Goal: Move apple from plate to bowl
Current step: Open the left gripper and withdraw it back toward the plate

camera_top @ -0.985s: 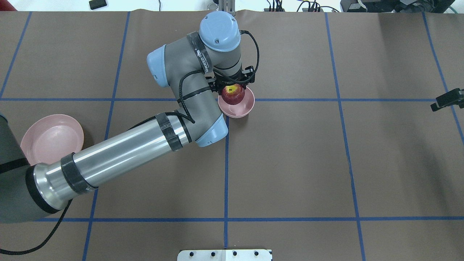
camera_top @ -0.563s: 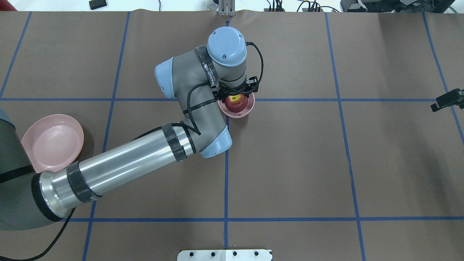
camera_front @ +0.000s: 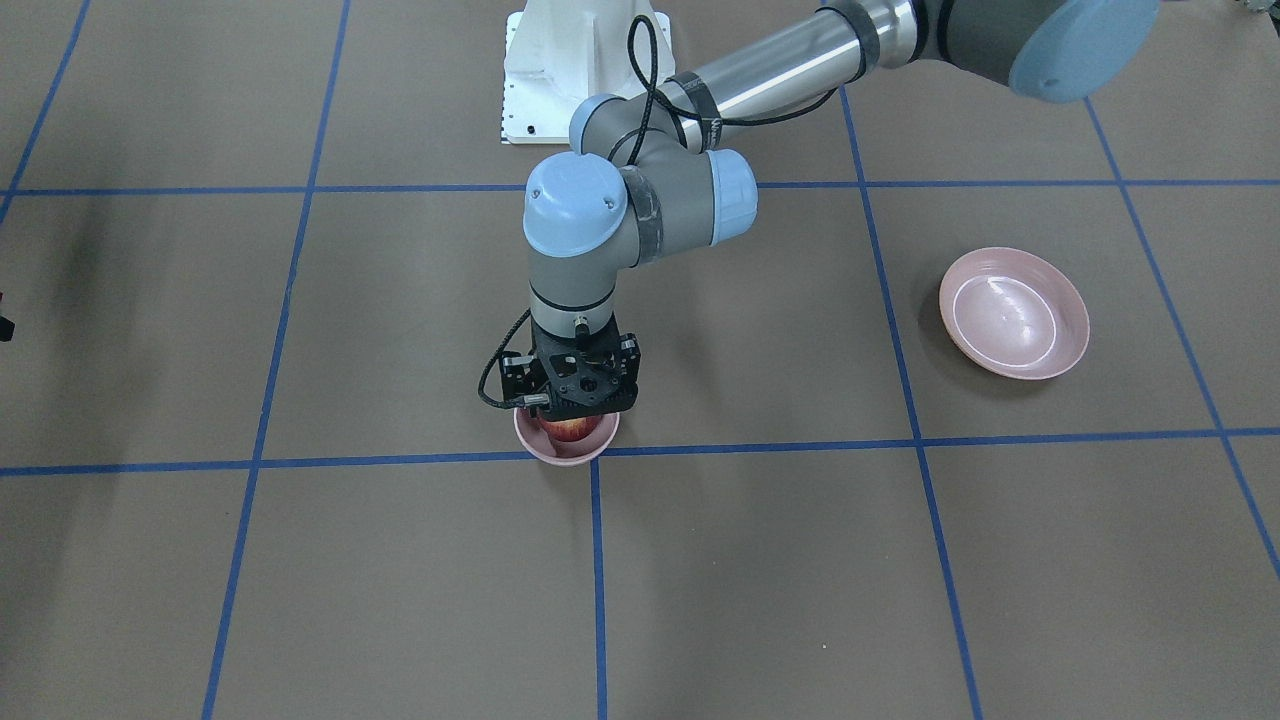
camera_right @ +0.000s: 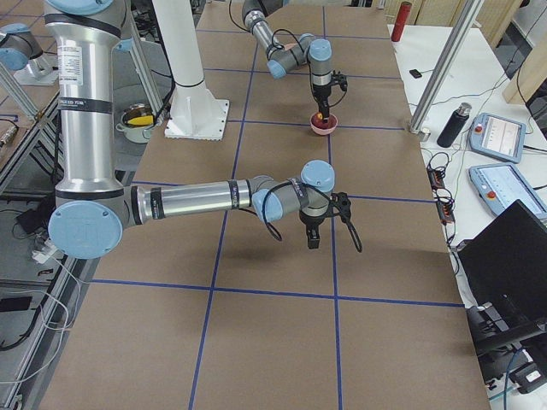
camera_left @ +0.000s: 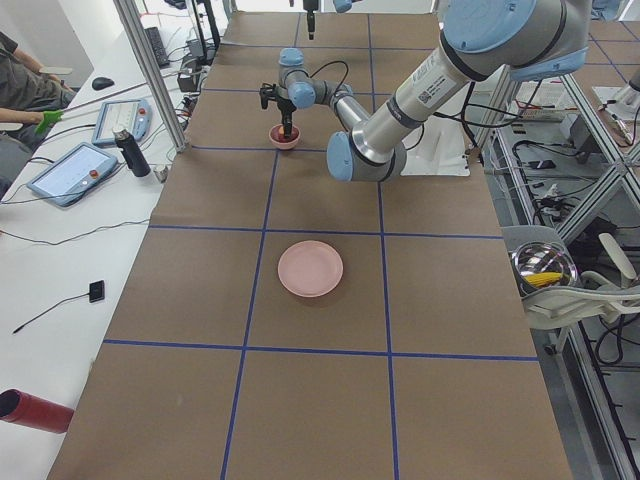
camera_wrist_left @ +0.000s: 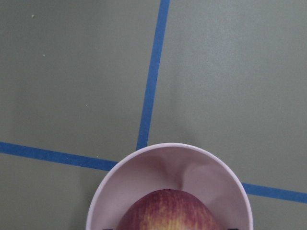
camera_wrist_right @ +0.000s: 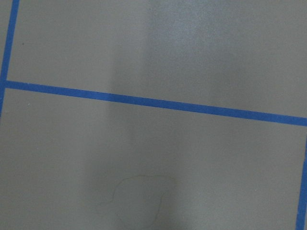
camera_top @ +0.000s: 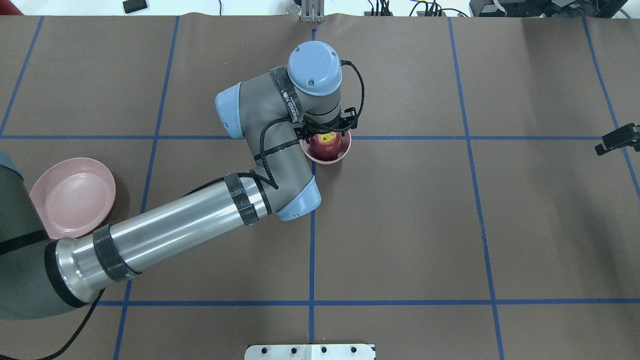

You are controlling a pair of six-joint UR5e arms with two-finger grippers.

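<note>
The dark-red apple (camera_top: 325, 145) with a yellow-green stem patch sits low inside the small pink bowl (camera_top: 334, 159) near the table's middle. My left gripper (camera_top: 326, 139) stands straight down over the bowl, its fingers on either side of the apple and opening. The left wrist view shows the apple's top (camera_wrist_left: 165, 213) inside the bowl's rim (camera_wrist_left: 192, 165). The wide pink plate (camera_top: 72, 197) lies bare at the near left. My right gripper (camera_right: 312, 239) hangs over bare table far to the right; I cannot tell whether it is open.
The brown mat has a blue tape grid (camera_top: 480, 137). My left arm's long forearm (camera_top: 170, 235) spans from the near-left corner to the bowl, partly over the plate's edge. The white base plate (camera_front: 575, 60) is at the table's near edge.
My left arm has moved a little right and down, lowering the apple deeper into the bowl. The right arm has not moved.
</note>
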